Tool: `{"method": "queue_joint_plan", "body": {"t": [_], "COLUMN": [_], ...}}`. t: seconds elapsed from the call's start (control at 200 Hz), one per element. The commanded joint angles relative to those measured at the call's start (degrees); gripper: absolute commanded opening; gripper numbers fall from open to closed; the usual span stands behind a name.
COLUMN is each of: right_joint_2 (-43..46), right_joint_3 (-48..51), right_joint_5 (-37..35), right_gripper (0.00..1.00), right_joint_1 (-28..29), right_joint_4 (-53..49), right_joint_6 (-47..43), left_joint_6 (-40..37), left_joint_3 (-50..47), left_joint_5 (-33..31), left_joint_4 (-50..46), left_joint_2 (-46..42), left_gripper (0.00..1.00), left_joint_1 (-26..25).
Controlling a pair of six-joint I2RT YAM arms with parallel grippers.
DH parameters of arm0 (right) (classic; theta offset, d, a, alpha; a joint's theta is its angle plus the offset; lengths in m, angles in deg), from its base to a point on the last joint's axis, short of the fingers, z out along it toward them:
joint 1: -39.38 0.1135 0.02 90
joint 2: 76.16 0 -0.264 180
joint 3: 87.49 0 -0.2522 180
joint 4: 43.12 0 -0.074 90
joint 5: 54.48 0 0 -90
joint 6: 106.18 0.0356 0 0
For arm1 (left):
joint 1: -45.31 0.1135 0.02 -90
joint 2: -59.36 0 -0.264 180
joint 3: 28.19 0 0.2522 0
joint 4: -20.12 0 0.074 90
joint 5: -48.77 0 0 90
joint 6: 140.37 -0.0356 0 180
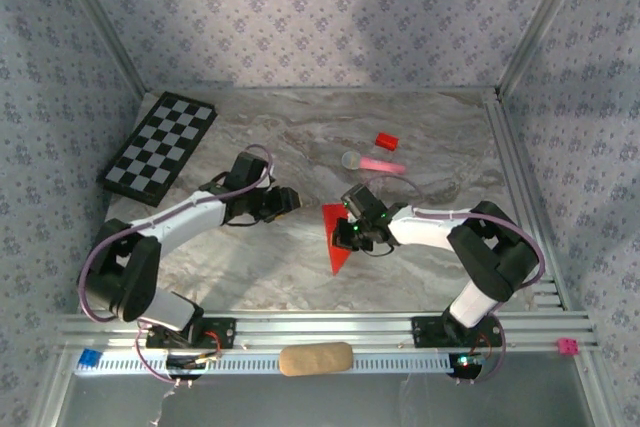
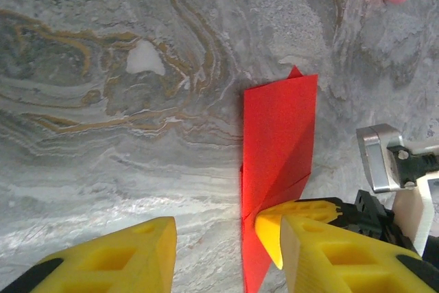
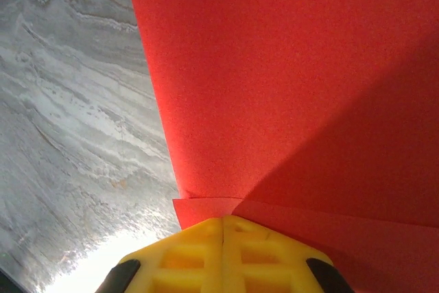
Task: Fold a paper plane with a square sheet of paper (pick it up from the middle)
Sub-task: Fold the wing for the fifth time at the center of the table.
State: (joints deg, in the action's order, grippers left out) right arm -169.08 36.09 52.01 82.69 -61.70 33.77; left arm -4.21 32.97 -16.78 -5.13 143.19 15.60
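Red sheet of paper (image 1: 338, 242), part-folded, sits mid-tabletop (image 1: 300, 127), pinched tight in the right claw (image 3: 223, 221). Left claw (image 2: 225, 231) is open, paper edge between its fingers. Advice: hold right firm, close left squarely on the crease, no tugging.

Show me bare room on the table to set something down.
Free: the back middle of the table, between the checkerboard and the red block; the near strip between the arms' bases. Crowded: the centre, where the left gripper and right gripper flank the folded red paper, and around the pink stick.
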Motion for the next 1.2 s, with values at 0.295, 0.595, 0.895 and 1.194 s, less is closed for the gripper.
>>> {"method": "queue_joint_plan", "body": {"t": [0.295,0.595,0.895,1.194], "right_joint_2": [0.0,12.2,19.4,19.7], "right_joint_3": [3.2,5.3,11.7,12.8], "right_joint_5": [-4.7,-12.5,-6.8,-3.0], "right_gripper": [0.06,0.15,0.24,0.27], "right_joint_1": [2.7,0.4,-10.5,-13.6], "right_joint_4": [7.0,0.4,0.5,2.1], "right_joint_6": [11.3,6.1,3.0,1.3], "left_joint_6": [2.9,2.2,1.2,1.7], "left_joint_3": [4.3,6.4,12.1,15.5], "left_joint_5": [6.2,6.6,9.2,7.9], "left_joint_4": [4.8,3.7,3.4,3.5], "left_joint_2": [4.6,6.1,13.5,20.9], "left_gripper": [0.38,0.37,0.3,0.21], "left_joint_1": [-1.8,-2.7,-5.9,-7.1]}}
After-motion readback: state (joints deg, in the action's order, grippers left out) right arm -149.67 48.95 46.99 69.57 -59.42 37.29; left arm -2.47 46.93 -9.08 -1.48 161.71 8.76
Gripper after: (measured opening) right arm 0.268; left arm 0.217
